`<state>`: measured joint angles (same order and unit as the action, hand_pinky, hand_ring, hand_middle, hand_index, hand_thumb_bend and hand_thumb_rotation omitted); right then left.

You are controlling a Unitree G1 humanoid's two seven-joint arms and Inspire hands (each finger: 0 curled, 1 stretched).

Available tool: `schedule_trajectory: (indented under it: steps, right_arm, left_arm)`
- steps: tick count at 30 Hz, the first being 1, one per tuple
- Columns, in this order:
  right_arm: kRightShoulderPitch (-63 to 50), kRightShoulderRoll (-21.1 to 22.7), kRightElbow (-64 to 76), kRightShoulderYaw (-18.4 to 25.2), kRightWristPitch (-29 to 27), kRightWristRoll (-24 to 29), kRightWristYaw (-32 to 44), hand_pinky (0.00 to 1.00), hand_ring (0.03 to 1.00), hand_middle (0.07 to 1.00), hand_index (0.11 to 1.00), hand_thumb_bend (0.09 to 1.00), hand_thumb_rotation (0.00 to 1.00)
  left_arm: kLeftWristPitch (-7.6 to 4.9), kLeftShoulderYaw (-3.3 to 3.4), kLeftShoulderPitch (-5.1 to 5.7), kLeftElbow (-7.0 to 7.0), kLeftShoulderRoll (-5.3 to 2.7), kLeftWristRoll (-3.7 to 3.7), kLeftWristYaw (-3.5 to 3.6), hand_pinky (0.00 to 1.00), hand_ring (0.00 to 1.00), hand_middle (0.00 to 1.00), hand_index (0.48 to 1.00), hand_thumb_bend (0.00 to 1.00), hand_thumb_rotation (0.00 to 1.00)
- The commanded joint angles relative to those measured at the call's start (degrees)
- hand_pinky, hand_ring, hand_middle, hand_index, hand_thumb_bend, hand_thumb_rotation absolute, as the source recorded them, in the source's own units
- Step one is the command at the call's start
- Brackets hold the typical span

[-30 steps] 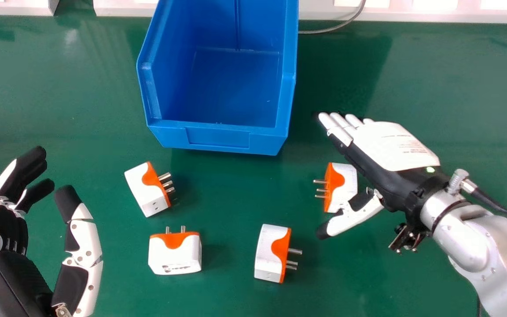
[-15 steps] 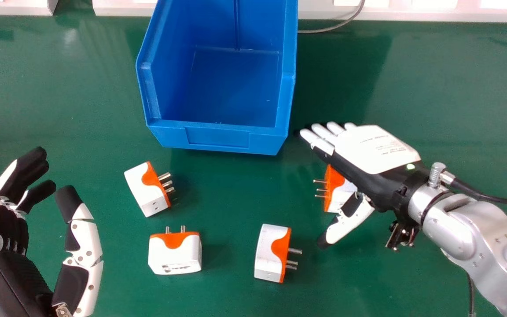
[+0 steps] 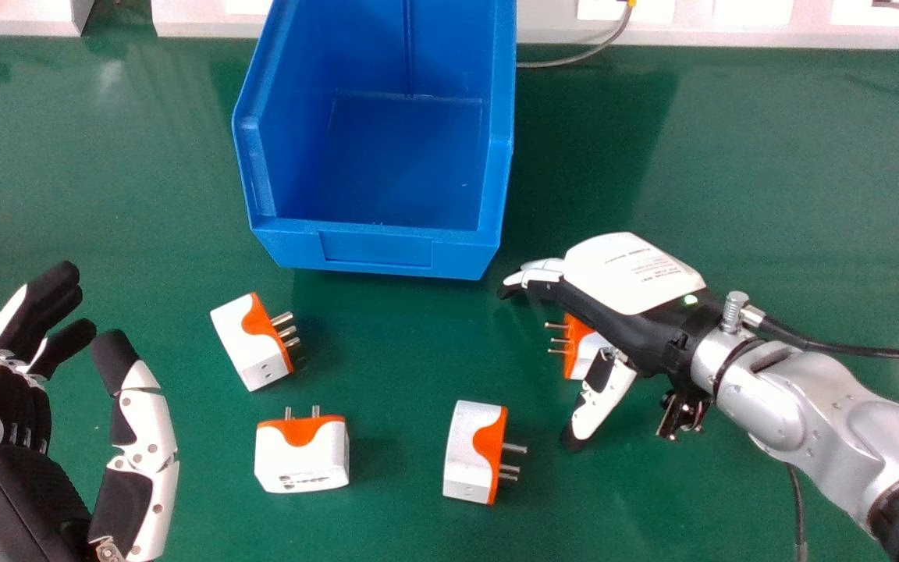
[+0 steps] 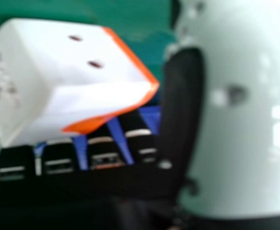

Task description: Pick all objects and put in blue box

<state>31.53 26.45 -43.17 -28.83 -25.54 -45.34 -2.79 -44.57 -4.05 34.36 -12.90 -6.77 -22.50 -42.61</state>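
Right plug (image 3: pixel 580 343): lying under the right hand (image 3: pixel 629 273), on the desk (image 3: pixel 769 195) between the box and the near edge; partly hidden in the head view.
Fingers (image 3: pixel 537 273): open, bending slightly downward, gripping nothing; the right hand view is showing the plug close in front of them.
Thumb (image 3: pixel 602 398): standing apart from the fingers on the near side. If it is closing late or low, the plug is likely turning or skidding instead of seating.
Prongs (image 3: pixel 557 339): pointing toward the desk's left edge, out past the palm. Fingers catching on them could be twisting the plug out of a pinch.
Box (image 3: pixel 375 250): standing toward the far edge, its near right corner close to the fingertips. A wide sweep could be nudging it; a low carry could be striking its front wall.
Far-left plug (image 3: pixel 253 341), near-left plug (image 3: pixel 301 453), near-right plug (image 3: pixel 474 451): lying loose on the desk. The last is sitting nearest the thumb, so a sideways drag risks knocking it.
Wrist cable (image 3: pixel 847 349): looping off the forearm (image 3: pixel 816 421), possibly snagging on a long reach.
Left hand (image 3: pixel 12 406): hanging toward the left edge, fingers relaxed, holding nothing.
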Motion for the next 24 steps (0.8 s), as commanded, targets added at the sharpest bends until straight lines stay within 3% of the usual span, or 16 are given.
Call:
schedule_trajectory:
  steps: [1,2,4,7,13,18,24]
  right_arm:
    - [-0.42,-0.85,-2.78,-0.84,0.5,-0.57,-1.48,0.61,0.698,0.756,0.716,0.718,0.02]
    - [-0.35,-0.89,-3.28,-0.74,-0.25,-0.11,-2.32,0.57,0.663,0.725,0.687,0.703,0.01]
    - [-0.25,-0.96,-4.22,-0.6,-1.75,0.44,-4.33,0.43,0.524,0.585,0.579,0.564,0.0]
    - [-0.33,-1.0,-4.76,-0.37,-2.97,1.09,-6.13,0.37,0.458,0.499,0.527,0.507,0.0]
    - [-0.15,-0.44,-4.51,-0.77,-6.77,1.46,-7.95,0.36,0.451,0.488,0.518,0.499,0.0]
    - [-0.12,-0.25,-4.12,-0.45,-8.29,2.29,-6.94,0.37,0.457,0.508,0.508,0.497,0.0]
    - [-0.43,-0.06,-2.59,-0.2,-8.25,3.0,-5.35,0.35,0.447,0.543,0.481,0.494,0.0]
  left_arm:
    - [-0.67,0.08,1.09,-1.55,-4.29,0.06,0.1,0.66,0.72,0.72,0.729,0.25,0.0]
    - [-0.67,0.01,1.04,-1.56,-4.19,0.15,0.26,0.66,0.72,0.72,0.73,0.25,0.0]
    - [-0.48,0.04,0.98,-1.62,-4.18,0.08,0.41,0.66,0.73,0.72,0.732,0.25,0.0]
    - [-0.25,0.27,0.78,-1.7,-4.34,-0.25,0.4,0.66,0.72,0.72,0.727,0.25,0.0]
    - [-0.31,0.7,0.3,-1.58,-4.28,-0.53,0.35,0.65,0.72,0.72,0.724,0.25,0.0]
    - [-0.39,0.48,0.37,-1.65,-4.34,-0.34,0.56,0.65,0.72,0.72,0.723,0.25,0.0]
    - [-0.3,0.45,0.64,-1.86,-4.55,-0.62,0.41,0.65,0.71,0.72,0.723,0.25,0.0]
